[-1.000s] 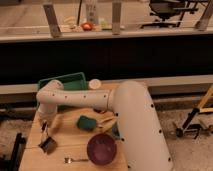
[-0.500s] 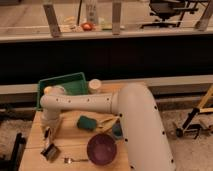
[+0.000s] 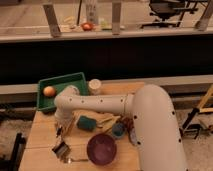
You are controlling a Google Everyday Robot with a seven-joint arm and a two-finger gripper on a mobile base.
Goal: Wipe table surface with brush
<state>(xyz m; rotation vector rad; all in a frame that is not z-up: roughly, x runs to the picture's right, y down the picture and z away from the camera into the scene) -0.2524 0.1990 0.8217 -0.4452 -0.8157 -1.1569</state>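
Down at the near edge of the table surface (image 3: 41, 139), a metal spoon (image 3: 75, 160) lies just beside the purple bowl (image 3: 101, 148), on its left. Left of that bowl sits the brush (image 3: 61, 148), dark and blocky, low on the near-left part of the tan wood. Right above it, the gripper (image 3: 62, 132) points down at the brush; it is clamped on the brush.

Moving back, a teal sponge block (image 3: 86, 122) rests mid-table, with a small teal round piece (image 3: 118, 130) to its right, near the arm's bulky white body. The white arm (image 3: 97, 104) reaches from right to left across the table, bends at an elbow and drops to the gripper.

Further back, a green tray (image 3: 62, 81) sits at the far-left corner with an orange ball (image 3: 48, 91) in it, and a white cup (image 3: 94, 86) stands just right of the tray. Beyond the table runs the long dark counter (image 3: 125, 55).
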